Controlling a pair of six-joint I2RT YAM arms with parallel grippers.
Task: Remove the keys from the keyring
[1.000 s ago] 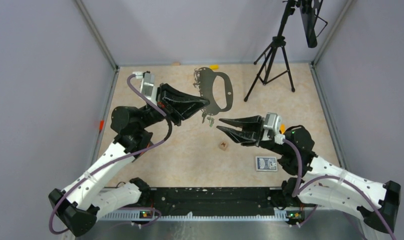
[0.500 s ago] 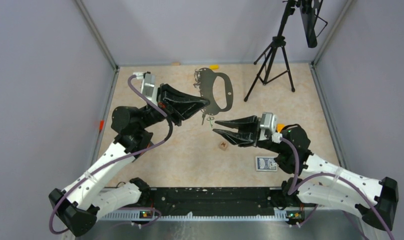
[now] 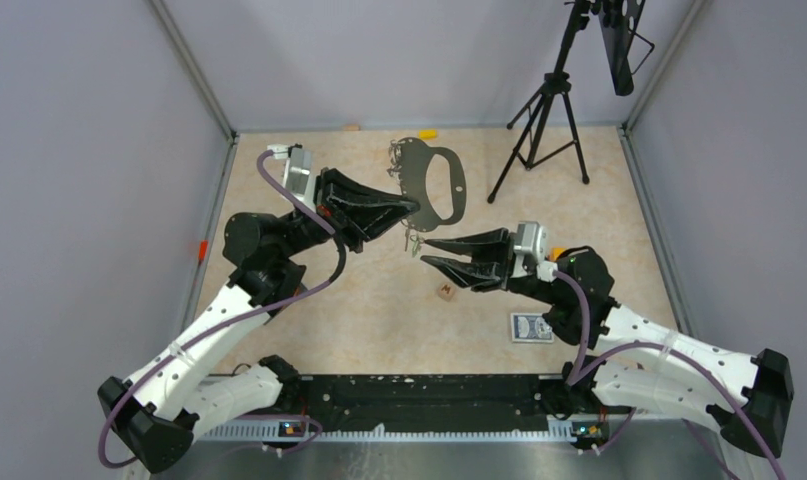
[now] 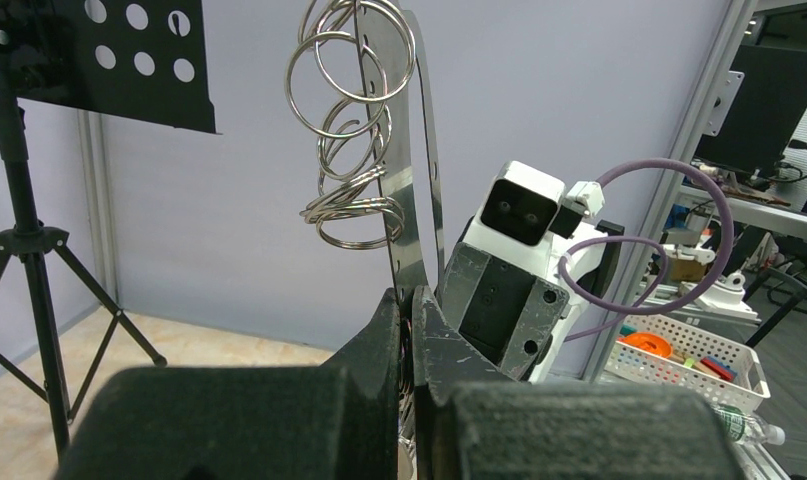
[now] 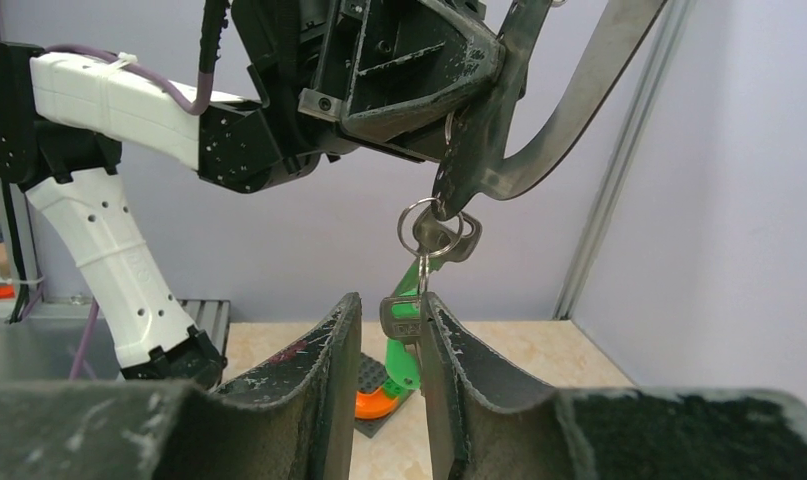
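My left gripper (image 3: 411,205) is shut on the lower edge of the grey D-shaped keyring (image 3: 460,190) and holds it upright in the air. In the left wrist view the keyring plate (image 4: 411,200) rises from between the closed jaws, with several split rings (image 4: 349,120) on it. The keys (image 3: 411,240) hang from its lower corner. In the right wrist view a silvery key (image 5: 402,315) and the green-headed key (image 5: 407,355) hang between the fingers of my open right gripper (image 5: 389,300), against the right finger. The right gripper (image 3: 426,251) sits just right of the keys.
A black tripod (image 3: 544,120) stands at the back right. A small brown cube (image 3: 446,292) and a blue card box (image 3: 532,327) lie on the table under my right arm. A yellow bit (image 3: 429,133) lies by the back wall.
My right gripper has moved slightly left, from beside the keys to around them. The left gripper and keyring have stayed still.
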